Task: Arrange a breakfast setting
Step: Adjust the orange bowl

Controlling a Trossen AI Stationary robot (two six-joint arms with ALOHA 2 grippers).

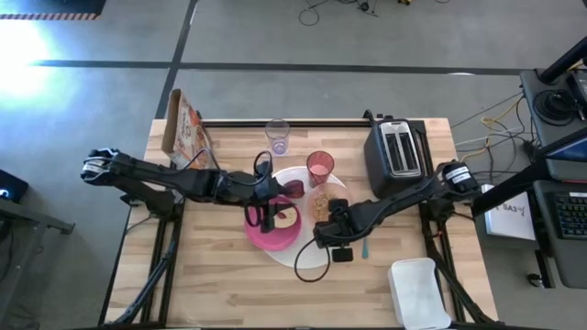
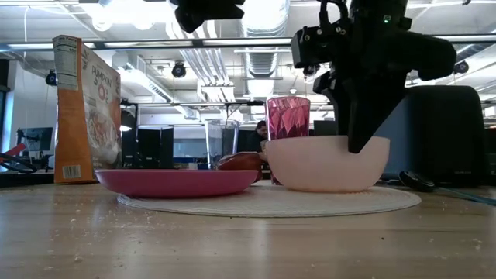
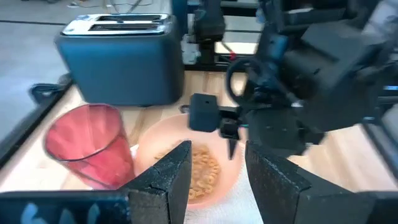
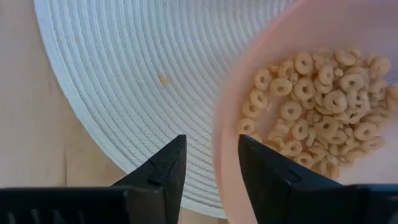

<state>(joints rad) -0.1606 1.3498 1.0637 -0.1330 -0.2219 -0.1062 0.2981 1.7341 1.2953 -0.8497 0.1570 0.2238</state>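
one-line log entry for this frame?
stage: bowl placement | right gripper: jaws open over peach bowl rim, on mat | left gripper: open, above plate

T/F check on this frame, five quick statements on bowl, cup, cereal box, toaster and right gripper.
1. The peach bowl holds ring-shaped cereal. True.
2. The translucent pink cup lies tipped over on the table. False: it stands upright beside the bowl.
3. The orange cereal box stands near the table's far left corner. True.
4. The toaster sits on the large white round mat. False: it stands on the bare wood, off the mat.
5. The right gripper is clamped on the teal-handled spoon. False: its fingers are open at the bowl's rim; the spoon lies on the table.
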